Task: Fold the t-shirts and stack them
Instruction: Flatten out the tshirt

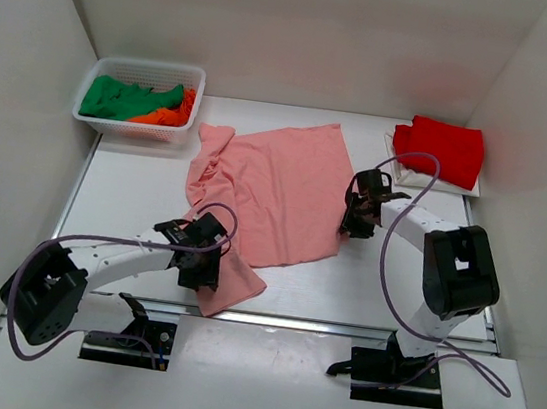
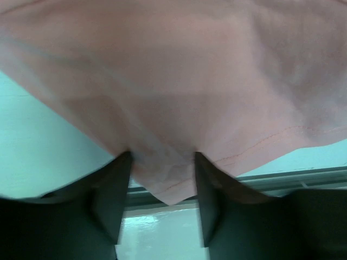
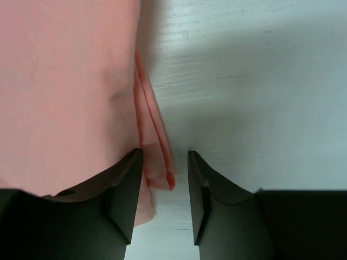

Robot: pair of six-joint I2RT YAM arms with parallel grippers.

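1. Salmon-pink t-shirt (image 1: 280,190): it lay spread across the middle of the desk (image 1: 123,195), with its far-left part rumpled. You had it opened out there, between the two arms, so that it could be folded flat.
2. Left gripper (image 1: 205,264): it stood at the shirt's near-left corner. Seen from the wrist, the left gripper (image 2: 162,162) had its jaws still apart, closing on the cloth. Creases ran in between the jaws and a tip of hem stuck out toward the camera. This was judged to be the start of the hold for carrying that corner over.
3. Right gripper (image 1: 355,218): it stood at the shirt's right edge, close to the near-right corner. Seen from the wrist, the right gripper (image 3: 165,157) had its jaws narrow, with the doubled hem between them. Bare desk showed beside one jaw, so you could not tell whether the cloth was pinched.
4. Red t-shirt (image 1: 440,151): it lay folded on a white panel (image 1: 413,180) in the far-right corner, well apart from the pink one. This was judged to be the base of the stack, set clear of the folding area.
5. Green t-shirt (image 1: 116,98) and orange t-shirt (image 1: 164,115): they lay crumpled and touching in the basket (image 1: 145,69) at far left, not yet folded.
6. Judgement: you would have needed both near corners to rise together, or the fold would have skewed.
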